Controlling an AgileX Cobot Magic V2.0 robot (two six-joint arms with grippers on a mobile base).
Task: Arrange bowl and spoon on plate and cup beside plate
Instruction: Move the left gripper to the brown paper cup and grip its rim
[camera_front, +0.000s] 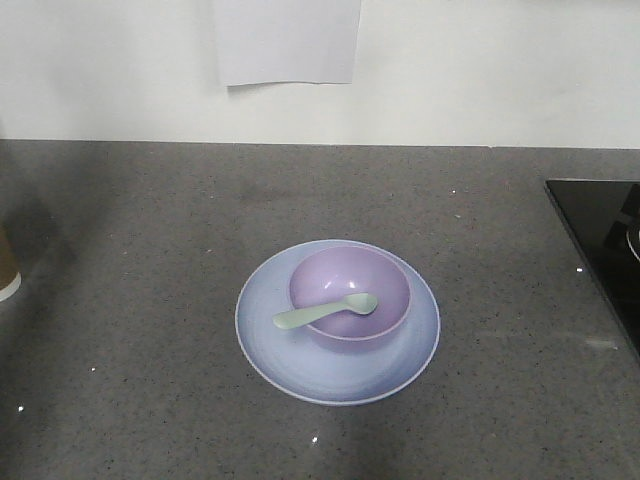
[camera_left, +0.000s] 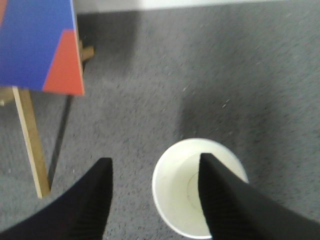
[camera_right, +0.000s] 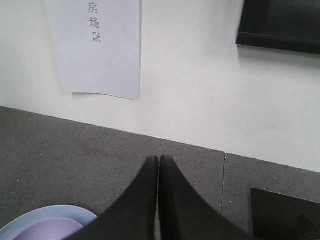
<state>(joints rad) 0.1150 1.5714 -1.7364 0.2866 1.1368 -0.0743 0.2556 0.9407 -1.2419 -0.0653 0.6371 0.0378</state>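
Observation:
The pale blue plate (camera_front: 268, 345) lies mid-counter with the lilac bowl (camera_front: 365, 280) on it. Across the bowl rests the mint spoon (camera_front: 325, 312), scoop inside and handle over the left rim. At the far left edge only a sliver of the brown cup (camera_front: 7, 272) shows. Seen from above, the cup (camera_left: 175, 195) stands upright and empty. My left gripper (camera_left: 155, 162) is open, its right finger over the cup's mouth and its left finger over bare counter. My right gripper (camera_right: 158, 159) is shut on nothing, behind and to the right of the plate (camera_right: 60, 212) and bowl (camera_right: 45, 231).
A black hob (camera_front: 600, 235) lies at the counter's right edge. A blue and red board on a wooden stand (camera_left: 40, 45) stands left of the cup. The white wall with a paper sheet (camera_front: 288, 40) closes off the back.

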